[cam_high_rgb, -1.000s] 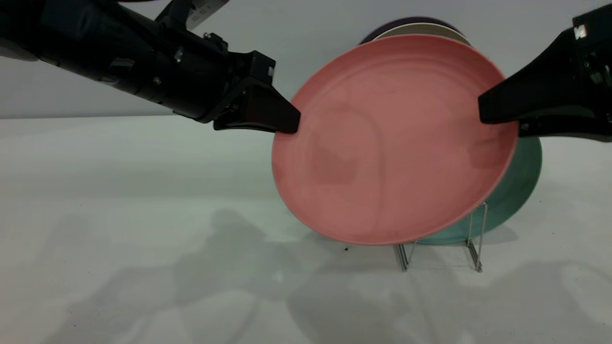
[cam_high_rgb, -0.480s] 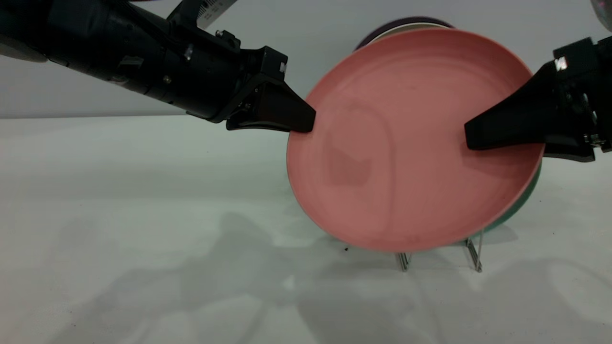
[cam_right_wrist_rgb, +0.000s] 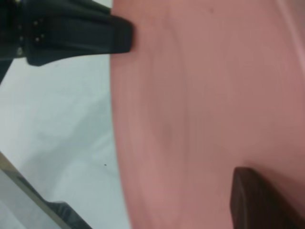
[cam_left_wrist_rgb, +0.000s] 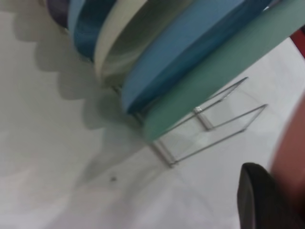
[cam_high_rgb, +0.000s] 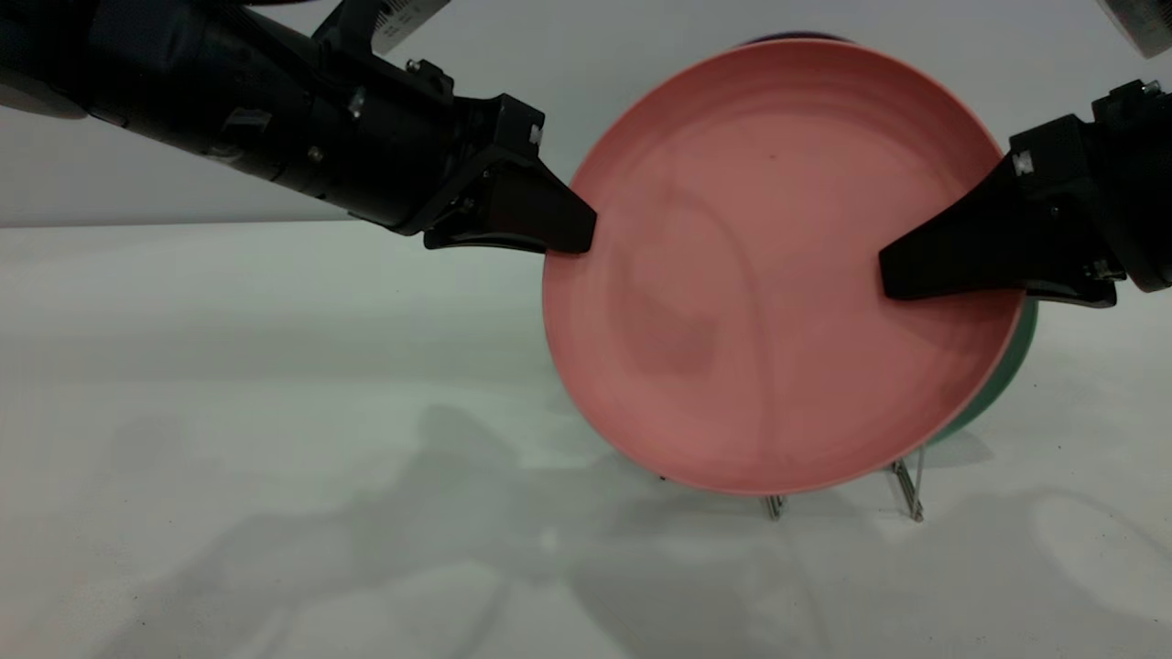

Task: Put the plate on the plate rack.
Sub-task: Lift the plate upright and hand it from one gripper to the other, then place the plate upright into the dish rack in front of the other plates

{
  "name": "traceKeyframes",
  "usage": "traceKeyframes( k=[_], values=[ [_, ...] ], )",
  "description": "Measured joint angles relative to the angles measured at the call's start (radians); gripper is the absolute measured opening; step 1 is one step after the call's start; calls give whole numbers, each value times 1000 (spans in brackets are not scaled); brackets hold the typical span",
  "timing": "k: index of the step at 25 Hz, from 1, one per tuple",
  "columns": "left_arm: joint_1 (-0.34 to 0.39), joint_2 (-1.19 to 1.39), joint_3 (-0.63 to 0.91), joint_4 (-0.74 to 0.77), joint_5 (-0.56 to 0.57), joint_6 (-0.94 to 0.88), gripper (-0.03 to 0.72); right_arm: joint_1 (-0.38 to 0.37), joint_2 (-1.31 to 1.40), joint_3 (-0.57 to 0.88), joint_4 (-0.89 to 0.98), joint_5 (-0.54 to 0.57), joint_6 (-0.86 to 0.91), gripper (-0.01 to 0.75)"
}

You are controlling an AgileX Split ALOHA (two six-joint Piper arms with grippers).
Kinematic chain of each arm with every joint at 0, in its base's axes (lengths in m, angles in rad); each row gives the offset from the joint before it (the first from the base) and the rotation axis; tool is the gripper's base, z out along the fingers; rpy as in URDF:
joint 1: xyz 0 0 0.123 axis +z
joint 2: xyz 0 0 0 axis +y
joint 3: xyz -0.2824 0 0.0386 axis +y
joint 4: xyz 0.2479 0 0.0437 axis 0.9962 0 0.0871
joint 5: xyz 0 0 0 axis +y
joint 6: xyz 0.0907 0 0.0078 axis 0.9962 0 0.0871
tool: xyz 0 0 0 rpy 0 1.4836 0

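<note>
The salmon-pink plate [cam_high_rgb: 769, 275] stands nearly upright in the air, its face toward the exterior camera, just above and in front of the silver wire plate rack [cam_high_rgb: 906, 490]. My left gripper [cam_high_rgb: 572, 240] is shut on the plate's left rim. My right gripper [cam_high_rgb: 902, 275] is shut on its right rim. The right wrist view shows the plate's face [cam_right_wrist_rgb: 205, 109] with the left gripper [cam_right_wrist_rgb: 121, 38] at its far edge. The left wrist view shows the rack's empty front loops [cam_left_wrist_rgb: 214, 124] and a blurred strip of the pink plate [cam_left_wrist_rgb: 293, 143].
A teal-green plate [cam_high_rgb: 1007, 366] stands in the rack right behind the pink one. In the left wrist view, the teal plate [cam_left_wrist_rgb: 224, 71], blue plates [cam_left_wrist_rgb: 190, 52] and a cream plate [cam_left_wrist_rgb: 119, 33] fill the rack's rear slots. White tabletop lies to the left and in front.
Both grippers have turned the pink plate more upright. It has shifted slightly right, and now covers more of the rack and the teal plate.
</note>
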Motion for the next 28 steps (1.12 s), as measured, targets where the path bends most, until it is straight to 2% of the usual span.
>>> traceKeyframes(
  k=[6, 10, 16, 23, 28],
  values=[
    [-3, -3, 0, -6, 30, -6, 313, 9, -1, -1, -15, -20, -47, 94],
    [-3, -21, 0, -4, 34, -19, 407, 10, -1, -10, -64, -74, -58, 94],
    [36, -137, 0, 6, 33, -34, 428, 10, -58, -79, -213, -175, -18, 94],
    [150, -180, 0, 153, 101, -163, 427, 10, -203, -151, -586, -244, 16, 94],
    [179, -181, 0, 170, 126, -177, 427, 10, -270, -154, -756, -305, 10, 94]
  ],
)
